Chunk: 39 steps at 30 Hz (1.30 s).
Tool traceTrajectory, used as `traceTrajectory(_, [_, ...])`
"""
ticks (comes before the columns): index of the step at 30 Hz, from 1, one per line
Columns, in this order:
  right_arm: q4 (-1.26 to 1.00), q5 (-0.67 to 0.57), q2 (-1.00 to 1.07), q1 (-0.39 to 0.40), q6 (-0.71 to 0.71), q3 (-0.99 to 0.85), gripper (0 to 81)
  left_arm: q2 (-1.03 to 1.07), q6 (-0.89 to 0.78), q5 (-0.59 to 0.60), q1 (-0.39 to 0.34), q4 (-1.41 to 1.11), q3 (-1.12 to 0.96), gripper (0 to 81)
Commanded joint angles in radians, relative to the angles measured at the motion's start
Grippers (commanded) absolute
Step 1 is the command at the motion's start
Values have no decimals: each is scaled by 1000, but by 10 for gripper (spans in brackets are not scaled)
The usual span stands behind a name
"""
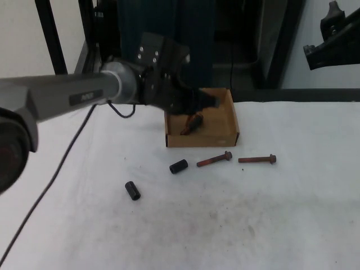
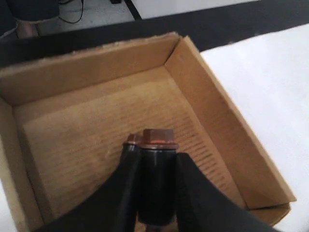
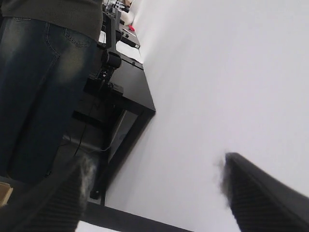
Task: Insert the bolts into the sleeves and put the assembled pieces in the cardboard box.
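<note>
the left arm (image 1: 67,95) is spanning the table (image 1: 292,225) from its left edge to the cardboard box (image 1: 233,121), where its gripper (image 2: 154,162), clamping a bolted sleeve (image 2: 157,188), is taking up the middle. two loose bolts (image 1: 214,160) and two sleeves (image 1: 178,166) are lying just in front; open table surface is stretching nearer and rightward.

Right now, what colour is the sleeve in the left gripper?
The sleeve is black, with a rust-brown bolt head above it. The left wrist view shows it best.

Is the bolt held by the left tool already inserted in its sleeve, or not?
Inserted. The head of the bolt sits directly on the black sleeve, which the left tool grips over the cardboard box.
</note>
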Motion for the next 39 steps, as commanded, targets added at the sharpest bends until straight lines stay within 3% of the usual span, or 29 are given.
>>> traceTrajectory(1, [2,15,-13,-3,-11,-4,729,-3,7,-10,-8,-3,-19,8])
traceTrajectory(4, [35,15,-13,-3,-3,-4,729,-1,9,-10,-10,-3,-19,13])
traceTrajectory(6, [62,15,-13,-3,-2,-4,729,-1,39,-10,-10,-5,-19,77])
traceTrajectory(8, [76,15,-13,-3,-2,-4,729,-1,52,-10,-10,-13,-19,171])
traceTrajectory(12, [79,15,-13,-3,-2,-4,729,-4,51,-10,-10,-30,-19,462])
traceTrajectory(14, [79,15,-13,-3,-2,-4,729,-12,51,-10,-10,-29,-19,500])
traceTrajectory(21, [79,-20,-13,-3,-2,-4,729,-71,97,-43,-30,-7,-19,427])
traceTrajectory(28, [203,-100,-13,-3,-2,-4,729,-253,351,-185,-102,169,-19,422])
traceTrajectory(34, [298,-96,-13,-3,-4,-4,729,-451,462,-286,-175,226,91,244])
traceTrajectory(39, [409,-47,-38,-1,-6,-22,729,-652,459,-302,-219,254,328,163])
